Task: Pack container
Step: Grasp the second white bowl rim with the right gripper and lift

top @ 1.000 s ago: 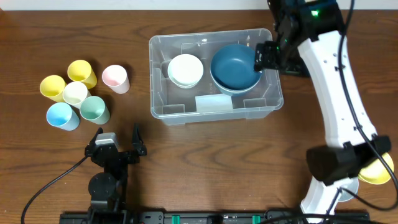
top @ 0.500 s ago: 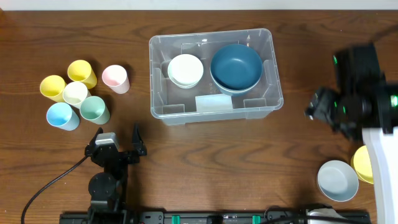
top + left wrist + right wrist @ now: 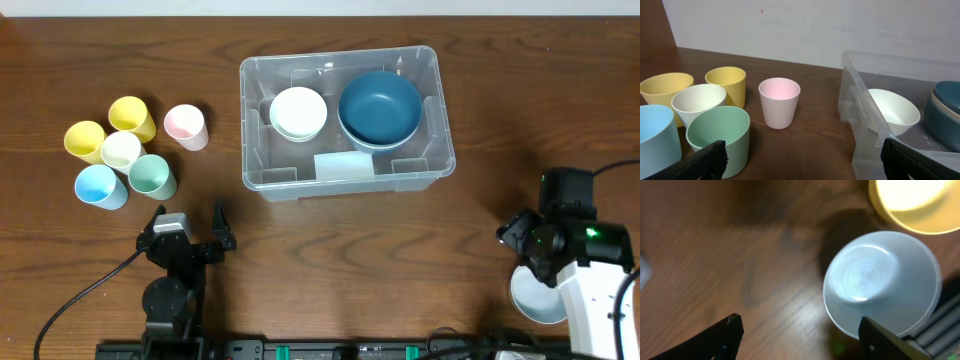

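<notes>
left gripper (image 3: 804, 147): fingers spread wide; nothing is held between them; kept well above the table (image 3: 330, 260)
right gripper (image 3: 799, 321): fingers spread apart; nothing is pinched; bare wood is seen in the gap
container (image 3: 262, 172): clear bin set on the table, ahead and to the right of the left fingers; its near corner is seen just past the right-hand fingertip; well apart from the right fingers
container contents: white bowl (image 3: 298, 112) and dark blue bowl (image 3: 380, 107) side by side; a paler rim is seen under the blue one; flat pale piece (image 3: 345, 165) laid at the near wall, kind cannot be told
cups: six, upright, ahead and to the left of the left fingers; pink cup (image 3: 779, 100) stood apart, nearest the container; yellow cup (image 3: 667, 87), second yellow cup (image 3: 726, 82), cream cup (image 3: 699, 102), green cup (image 3: 720, 132) and light blue cup (image 3: 655, 135) bunched together; green cup closest to the left-hand fingertip
pale blue bowl (image 3: 880, 287): upright, just ahead of the right gripper's right-hand finger, off to that side of the gap; contact cannot be told
yellow bowl (image 3: 912, 200): just beyond the pale blue bowl, farther from the right fingers; cut by the frame edge
</notes>
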